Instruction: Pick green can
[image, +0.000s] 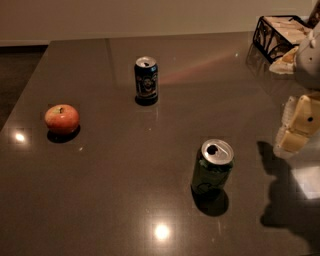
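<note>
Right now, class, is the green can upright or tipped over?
Upright: the green can stands on its base, silver top facing up. The gripper hangs apart from it, at the picture's right edge.

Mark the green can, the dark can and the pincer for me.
green can (210, 176): camera view, middle of its side wall.
dark blue can (146, 83): camera view, its pictured label.
pincer (292, 137): camera view, at the right edge, pale lower end.

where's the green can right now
Camera view: the green can stands upright on the table, right of centre, with the gripper apart from it at the right edge.
</note>
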